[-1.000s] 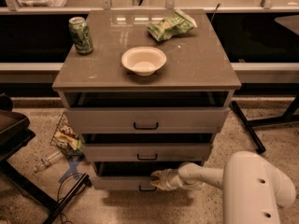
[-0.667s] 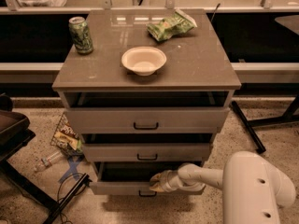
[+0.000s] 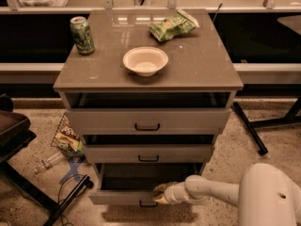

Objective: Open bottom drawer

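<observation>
The grey cabinet (image 3: 148, 76) has three drawers with small black bar handles. The bottom drawer (image 3: 117, 197) stands pulled out, and its dark inside shows behind the grey front. Its handle (image 3: 148, 204) sits low on the front. My gripper (image 3: 159, 194) reaches in from the right on a white arm (image 3: 211, 190). It rests at the drawer front's top edge, just above the handle. The top drawer (image 3: 146, 120) and middle drawer (image 3: 148, 153) each stand slightly out.
On the cabinet top are a green can (image 3: 82, 35), a white bowl (image 3: 145, 60) and a green chip bag (image 3: 172, 27). A snack bag (image 3: 67, 136), a plastic bottle (image 3: 48, 163) and blue tape (image 3: 73, 170) lie on the floor left. A dark chair (image 3: 11, 133) stands left; a black leg (image 3: 249, 128) runs right.
The bottom drawer has slid further out towards the camera. My gripper has moved with its front edge, down and nearer.
</observation>
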{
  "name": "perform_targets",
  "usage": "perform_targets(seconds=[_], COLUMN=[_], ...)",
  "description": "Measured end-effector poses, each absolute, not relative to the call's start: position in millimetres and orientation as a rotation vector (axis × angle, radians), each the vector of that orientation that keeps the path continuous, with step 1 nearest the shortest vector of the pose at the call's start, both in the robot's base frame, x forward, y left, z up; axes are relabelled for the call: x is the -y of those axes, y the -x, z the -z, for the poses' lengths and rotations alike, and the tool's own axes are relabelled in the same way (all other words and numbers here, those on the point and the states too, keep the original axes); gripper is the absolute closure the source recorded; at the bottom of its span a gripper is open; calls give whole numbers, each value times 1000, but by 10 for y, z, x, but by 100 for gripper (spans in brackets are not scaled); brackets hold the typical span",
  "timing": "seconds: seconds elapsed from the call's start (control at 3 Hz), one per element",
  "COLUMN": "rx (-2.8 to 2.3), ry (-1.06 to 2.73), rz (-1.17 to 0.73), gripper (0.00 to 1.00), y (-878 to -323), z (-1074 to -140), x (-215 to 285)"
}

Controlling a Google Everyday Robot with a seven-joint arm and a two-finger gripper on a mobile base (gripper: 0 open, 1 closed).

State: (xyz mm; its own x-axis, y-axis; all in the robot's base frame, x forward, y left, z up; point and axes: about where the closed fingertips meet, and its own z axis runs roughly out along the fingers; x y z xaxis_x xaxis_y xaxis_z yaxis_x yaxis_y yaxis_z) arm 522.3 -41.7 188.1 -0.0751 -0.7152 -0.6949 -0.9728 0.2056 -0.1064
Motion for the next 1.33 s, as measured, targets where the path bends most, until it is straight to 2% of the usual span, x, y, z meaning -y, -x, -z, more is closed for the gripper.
perform_targets(seconds=[0.33,0.67,1.33], rx=[-1851,-1877,-1876], ry=[1569,1550,1550], rz=[-522,-545,-545], gripper=[100,100,100], y=[-5223,-4939,-4940], z=[-1900,-1845,-1891], x=[417,534,519])
